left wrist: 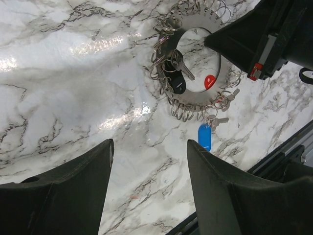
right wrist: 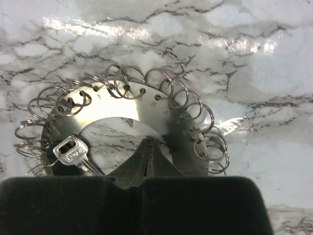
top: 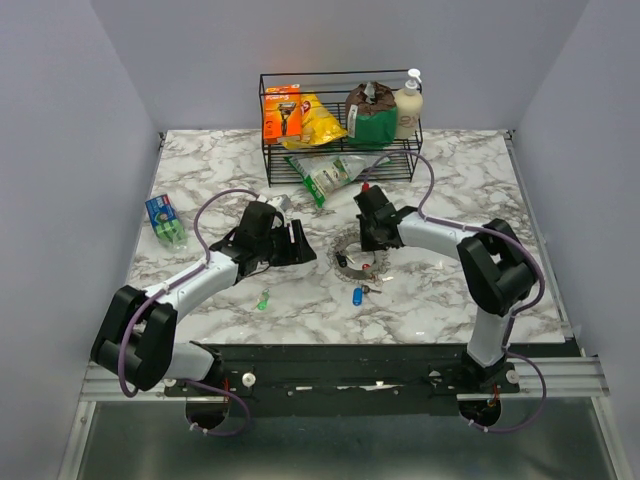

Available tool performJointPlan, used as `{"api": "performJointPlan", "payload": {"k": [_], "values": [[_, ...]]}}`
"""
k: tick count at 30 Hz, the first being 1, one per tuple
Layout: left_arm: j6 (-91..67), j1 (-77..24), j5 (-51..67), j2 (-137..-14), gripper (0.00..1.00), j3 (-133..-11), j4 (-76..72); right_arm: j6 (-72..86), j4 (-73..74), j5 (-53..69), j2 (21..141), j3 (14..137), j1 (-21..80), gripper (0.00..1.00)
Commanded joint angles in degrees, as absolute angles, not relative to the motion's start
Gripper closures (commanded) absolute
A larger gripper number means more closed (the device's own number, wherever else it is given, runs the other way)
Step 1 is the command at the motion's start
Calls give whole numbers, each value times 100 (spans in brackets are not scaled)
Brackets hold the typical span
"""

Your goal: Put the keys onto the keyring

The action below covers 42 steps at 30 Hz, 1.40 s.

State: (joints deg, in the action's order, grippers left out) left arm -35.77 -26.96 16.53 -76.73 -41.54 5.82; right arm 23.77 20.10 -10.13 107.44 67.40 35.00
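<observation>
— Where do we see the keyring [left wrist: 195, 100]?

— Flat on the bench [left wrist: 58, 73], between our two arms, fringed with small split rings. A silver key [right wrist: 71, 151] hangs at its inner edge.

— And our tools?

— Our left tool [left wrist: 149, 147] hangs wide and empty, near the keyring. Our right tool [right wrist: 149, 149] is pinched closed, tip over the keyring's hole.

— Loose keys?

— A blue key [left wrist: 204, 136] lies just beside the keyring; a green key [top: 263, 299] lies well apart.
</observation>
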Motion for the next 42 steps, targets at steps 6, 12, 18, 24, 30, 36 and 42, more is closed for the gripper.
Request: {"api": "performJointPlan", "payload": {"k": [6,12,18,24,30,36,42], "values": [[-3480,-2672,1600,-7796,29,-4166,554,2505,2716,-651,10451,5784,3480,99],[-3480,-2681,1591,-7840,30,-4166,527,2522,2707,-229,10345,5765,3691,99],[-3489,-2672,1573,-7849,29,-4157,536,2680,2707,158,10564,6038,4148,99],[-3489,-2672,1538,-7787,29,-4166,580,2812,2602,448,10880,6486,4465,99],[-3472,-2672,1521,-7734,29,-4131,598,2760,2584,519,11275,7214,4491,99],[-3489,-2681,1512,-7805,30,-4078,589,2593,2926,98,11452,7883,4482,99],[-3524,-2672,1626,-8243,33,-4122,589,2435,3129,-342,11180,7814,4438,99]]}}
